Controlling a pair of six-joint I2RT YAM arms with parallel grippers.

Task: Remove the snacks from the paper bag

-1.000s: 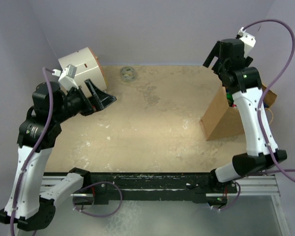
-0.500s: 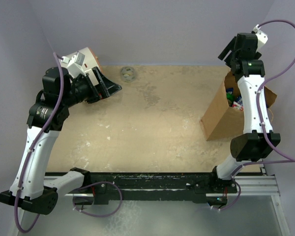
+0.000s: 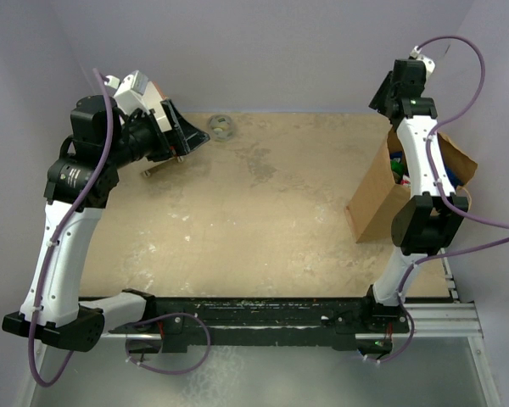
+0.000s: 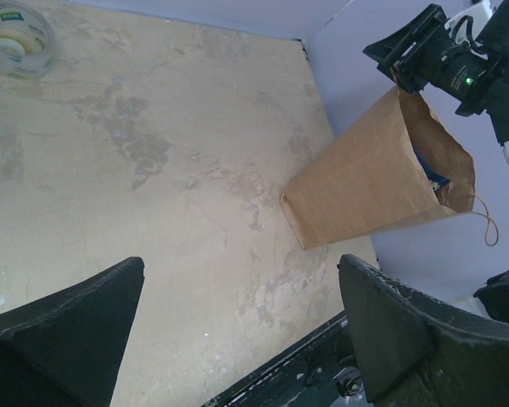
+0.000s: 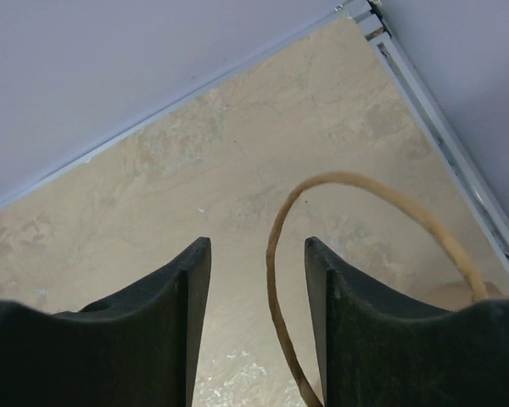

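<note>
While the right gripper point(image 5: 256, 246) hangs by the paper bag's rim, jaws about half apart and clamped on nothing, look what sits in the gap: the bag's twine handle point(image 5: 348, 177), looping up between the fingers point(image 5: 153, 331). I can't tell whether it touches one of them.

The bag stands at three o'clock on the table point(image 3: 263, 212), mouth up and leaning, close to the right edge. The snacks point(image 4: 428, 174) are inside, just a flash of blue and green at the opening. None is out yet, so I'd call this the very start.

Over at ten o'clock the left gripper point(image 4: 242, 263) is spread wide, holding nothing, well apart from the bag and no help in steadying it.

Here's the worry. If those jaws shut where they are, they pinch twine, not a packet, and any lift hauls the whole bag up or tips it toward the edge. Going down past the loop could snag it too, or crush the paper mouth shut over the snacks. With nothing bracing that light bag, a nudge may topple it.
</note>
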